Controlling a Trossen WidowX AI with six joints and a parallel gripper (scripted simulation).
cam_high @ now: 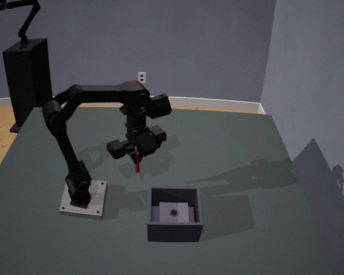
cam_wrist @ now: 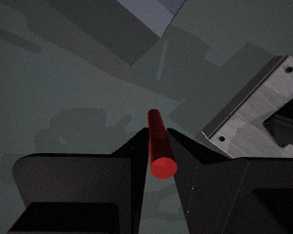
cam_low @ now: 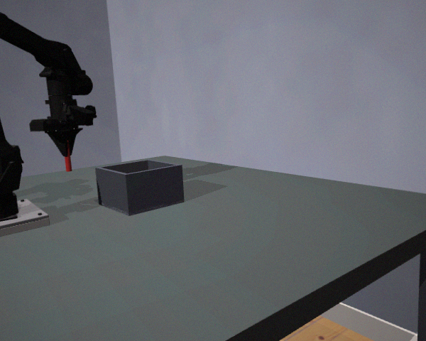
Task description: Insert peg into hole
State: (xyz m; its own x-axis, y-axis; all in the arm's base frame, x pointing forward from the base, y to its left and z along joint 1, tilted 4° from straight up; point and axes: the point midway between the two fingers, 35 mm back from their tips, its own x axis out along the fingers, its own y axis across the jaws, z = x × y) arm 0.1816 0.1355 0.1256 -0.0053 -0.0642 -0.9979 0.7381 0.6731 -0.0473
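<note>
My gripper (cam_high: 135,158) points straight down and is shut on the red peg (cam_high: 137,162). The peg hangs upright from the fingertips, above the table. It shows in the exterior view (cam_low: 68,158) under the gripper (cam_low: 67,148), and in the wrist view (cam_wrist: 159,144) between the two dark fingers. The open dark box stands on the table in front of and to the right of the gripper, apart from it. At its bottom lies a light plate (cam_high: 174,211) with a round hole (cam_high: 174,212). In the exterior view the box (cam_low: 140,185) hides its inside.
The arm's base plate (cam_high: 83,200) stands to the left of the box; its corner shows in the wrist view (cam_wrist: 256,114). A black pedestal with a second arm (cam_high: 26,71) stands beyond the table's far left corner. The table's right edge runs close to the wall.
</note>
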